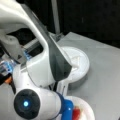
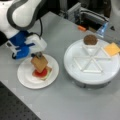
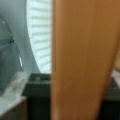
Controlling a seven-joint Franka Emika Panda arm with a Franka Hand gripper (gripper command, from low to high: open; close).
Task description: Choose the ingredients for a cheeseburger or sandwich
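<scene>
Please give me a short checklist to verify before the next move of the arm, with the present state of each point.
1. Gripper holds the bread slice: ok; in the wrist view the slice fills the space between the fingers.
2. Slice is above the white plate: ok.
3. Slice lies flat: not ok, it hangs tilted on a corner.
4. Tomato disc and lower bread with lettuce already on the plate: ok.
5. Slice centred over the stack: cannot tell.
6. Divided tray with patty and cheese slice untouched: ok.
</scene>
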